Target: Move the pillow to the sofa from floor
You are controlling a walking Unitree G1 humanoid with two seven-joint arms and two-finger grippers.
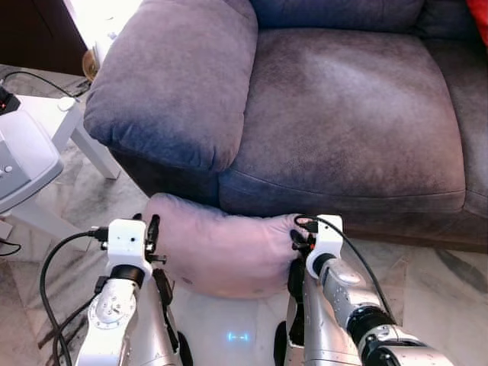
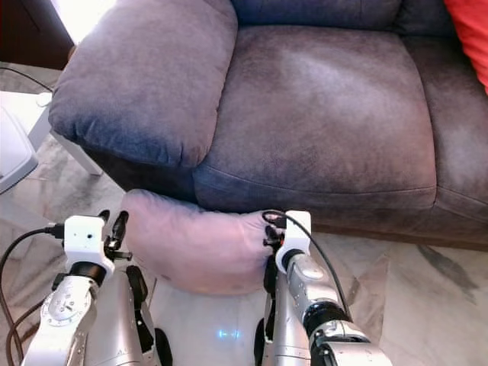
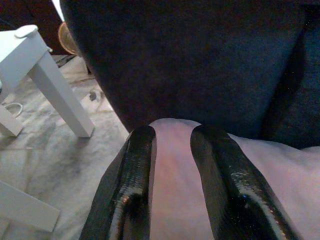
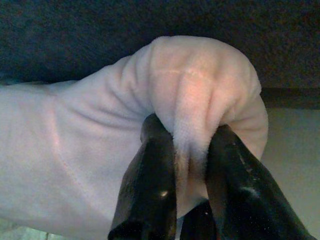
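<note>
A pale pink pillow (image 1: pixel 221 255) is held up off the marble floor against the front of the dark grey sofa (image 1: pixel 351 114), below the seat edge. My left gripper (image 3: pixel 172 132) sits at the pillow's left end, its black fingers close together with pink fabric between them. My right gripper (image 4: pixel 187 135) is shut on a bunched fold at the pillow's right end. In the eye views the left gripper (image 1: pixel 152 229) and right gripper (image 1: pixel 299 235) flank the pillow, both low, near the sofa's base.
The sofa's thick armrest (image 1: pixel 175 76) overhangs the pillow's left part. A white side table (image 1: pixel 84 130) and a grey device (image 1: pixel 23 156) stand on the left. A red cushion (image 2: pixel 474 30) lies on the sofa's far right. Black cables (image 1: pixel 53 267) trail by the left arm.
</note>
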